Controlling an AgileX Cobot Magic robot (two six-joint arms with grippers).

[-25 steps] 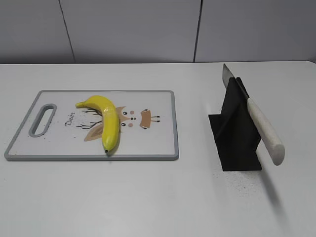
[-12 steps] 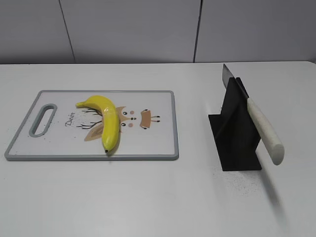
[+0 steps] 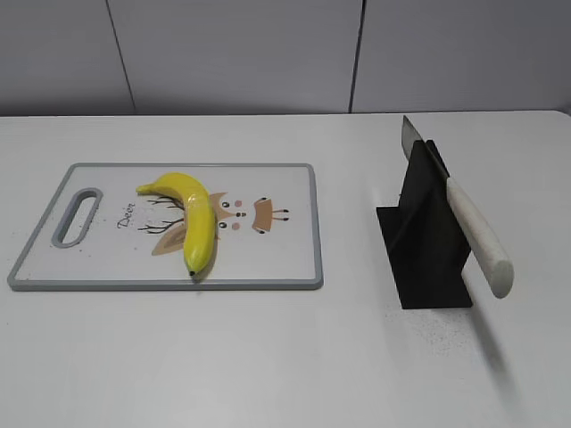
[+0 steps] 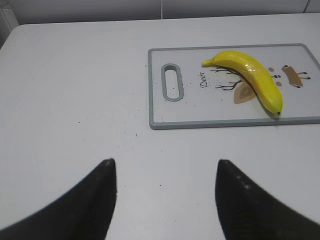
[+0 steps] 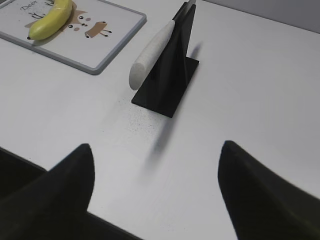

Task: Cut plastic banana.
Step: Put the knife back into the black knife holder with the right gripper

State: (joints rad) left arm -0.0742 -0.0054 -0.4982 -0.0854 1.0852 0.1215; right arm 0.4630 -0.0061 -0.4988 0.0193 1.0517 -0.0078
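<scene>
Probably lab: bare white table, plain grey wall panels.

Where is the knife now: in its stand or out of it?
In: the knife rests slanted in the black stand, handle jutting out, no gripper touching it.

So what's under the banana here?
The plastic banana lies on the cutting board, across its printed deer picture. The part of the drawing beneath the banana is hidden.
</scene>
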